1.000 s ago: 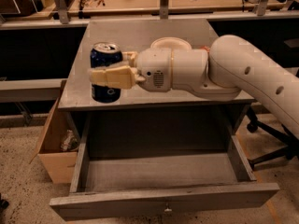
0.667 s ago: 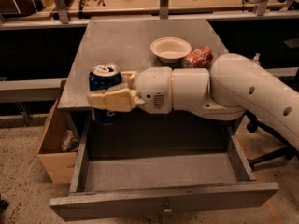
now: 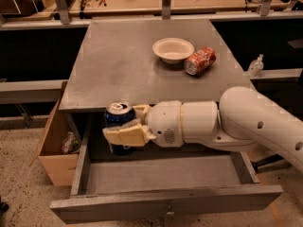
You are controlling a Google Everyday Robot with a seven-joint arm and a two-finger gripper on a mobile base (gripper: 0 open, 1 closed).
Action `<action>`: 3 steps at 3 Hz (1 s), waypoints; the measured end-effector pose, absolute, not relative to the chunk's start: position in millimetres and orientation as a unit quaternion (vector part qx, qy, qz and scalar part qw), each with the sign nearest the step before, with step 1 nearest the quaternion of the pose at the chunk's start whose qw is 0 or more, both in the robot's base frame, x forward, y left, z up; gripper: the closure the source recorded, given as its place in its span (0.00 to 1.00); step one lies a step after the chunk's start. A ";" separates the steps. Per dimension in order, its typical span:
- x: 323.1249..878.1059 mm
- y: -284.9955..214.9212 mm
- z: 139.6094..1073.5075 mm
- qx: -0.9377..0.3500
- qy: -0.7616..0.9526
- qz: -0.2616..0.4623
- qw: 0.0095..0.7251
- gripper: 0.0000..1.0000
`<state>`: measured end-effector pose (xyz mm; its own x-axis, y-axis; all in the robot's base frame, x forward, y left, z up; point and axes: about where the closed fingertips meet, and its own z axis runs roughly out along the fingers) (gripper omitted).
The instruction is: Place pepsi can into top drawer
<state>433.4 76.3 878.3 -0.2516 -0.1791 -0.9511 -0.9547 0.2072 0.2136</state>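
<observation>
The pepsi can (image 3: 118, 117) is dark blue with a silver top and stands upright in my gripper (image 3: 127, 127), which is shut on its sides. The can hangs just in front of the cabinet top's front edge, above the back left part of the open top drawer (image 3: 161, 175). The drawer is pulled out wide, with a grey front panel (image 3: 165, 203) and a small central handle (image 3: 168, 215). My white arm (image 3: 246, 122) reaches in from the right across the drawer.
On the grey cabinet top (image 3: 123, 60) stand a white bowl (image 3: 173, 49) and a red-orange can (image 3: 200, 60) lying on its side. A cardboard box (image 3: 54, 148) sits on the floor left of the drawer. Wooden tables run behind.
My gripper has carried the can forward and down, off the cabinet top to just past its front edge, above the open drawer. The bowl and red-orange can are now uncovered.
</observation>
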 end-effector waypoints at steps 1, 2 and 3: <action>425.9 68.0 827.6 -0.429 0.668 0.457 0.402 1.00; 425.6 70.9 826.1 -0.431 0.665 0.460 0.401 1.00; 434.6 70.3 802.2 -0.471 0.659 0.443 0.384 1.00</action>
<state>434.6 70.3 802.2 -0.2607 -0.2805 -0.9238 -0.9614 0.1623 0.2220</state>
